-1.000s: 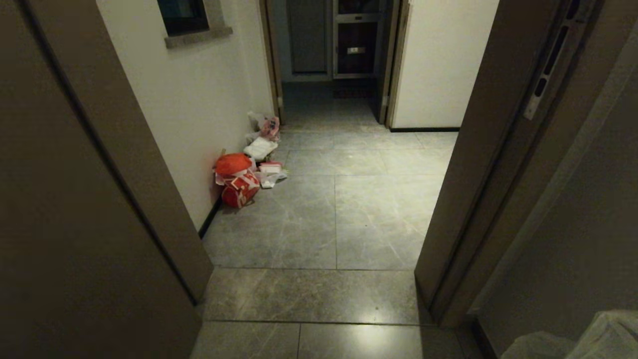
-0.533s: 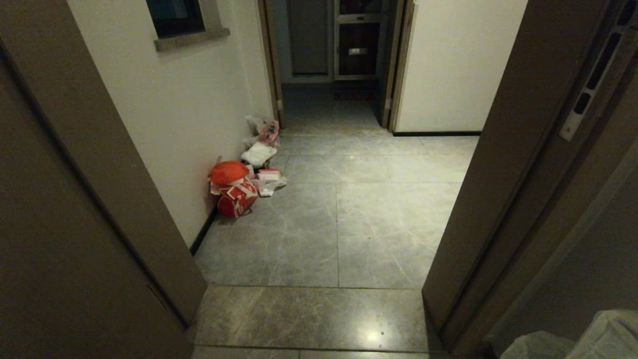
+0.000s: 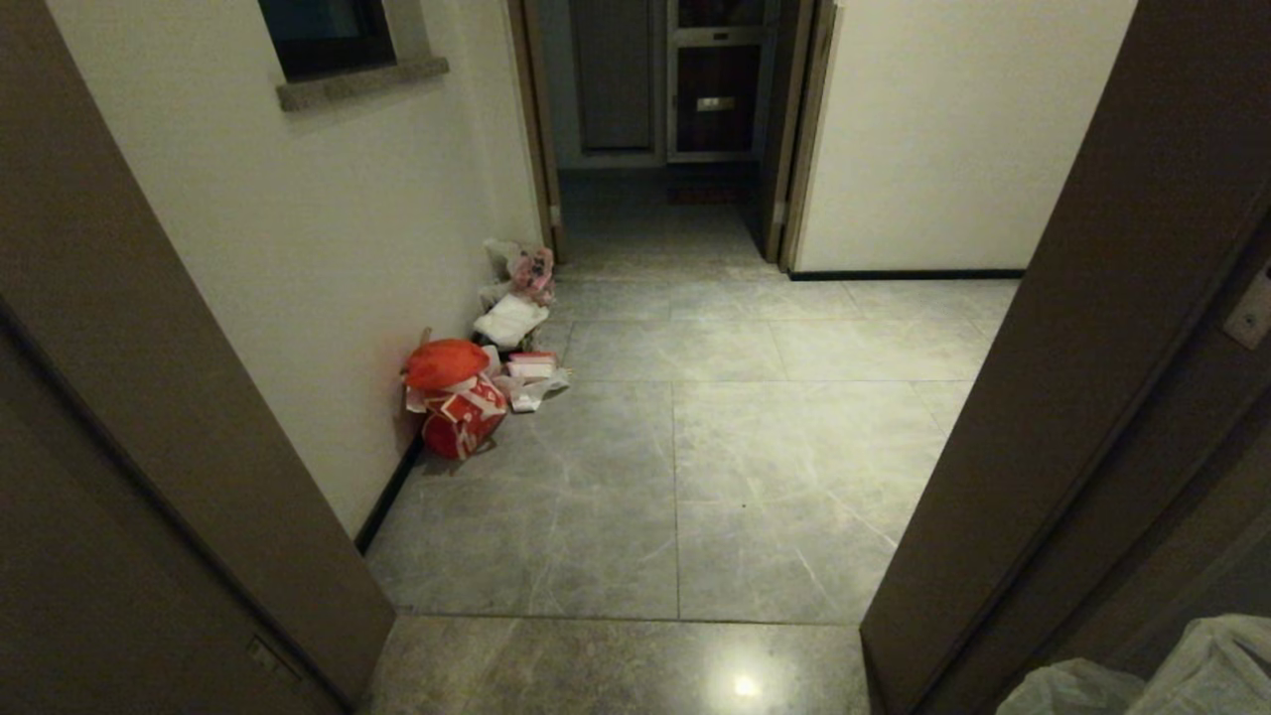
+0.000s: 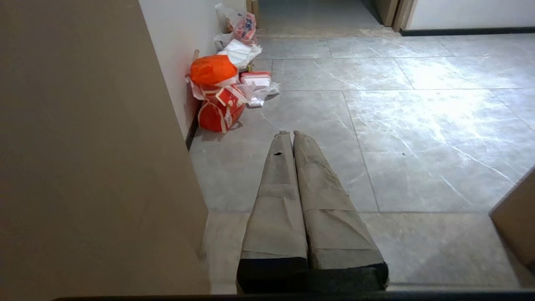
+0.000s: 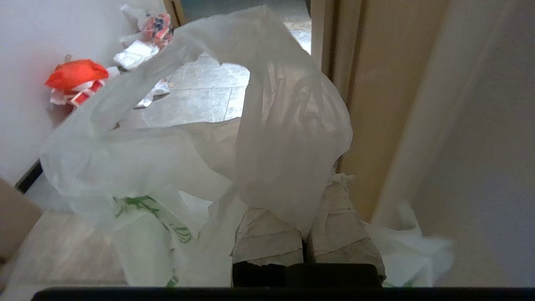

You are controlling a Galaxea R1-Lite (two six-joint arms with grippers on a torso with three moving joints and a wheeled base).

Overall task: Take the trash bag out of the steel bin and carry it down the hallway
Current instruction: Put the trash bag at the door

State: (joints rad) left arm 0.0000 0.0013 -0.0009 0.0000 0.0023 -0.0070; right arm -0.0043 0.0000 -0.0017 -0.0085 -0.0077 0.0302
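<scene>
The right gripper (image 5: 305, 234) is sitting closed on the trash bag (image 5: 267, 125), whose thin white plastic is draping up and over the fingers, green print showing low on the near side. In the head view a corner of the same bag is showing at the near right edge. The left gripper (image 4: 291, 136) is pointing out over the floor with its two fingers pressed together and nothing between them. The steel bin is not showing in any view, so the bag is already out of it and the carrying is under way.

The robot is standing in a doorway, with a dark door frame (image 3: 1033, 397) close on the right and another on the left. Beyond it the hallway (image 3: 755, 437) of grey tiles is running toward a far door. Along the left wall, in the middle distance, an orange-red bag (image 3: 452, 397) and loose litter (image 3: 516, 318) are lying.

The likeliest trouble is the loose plastic brushing the right frame and catching or tearing, since it is billowing right beside it. Steering too far left could run the base into the litter. The thin film could also slide out of the closed fingers.
</scene>
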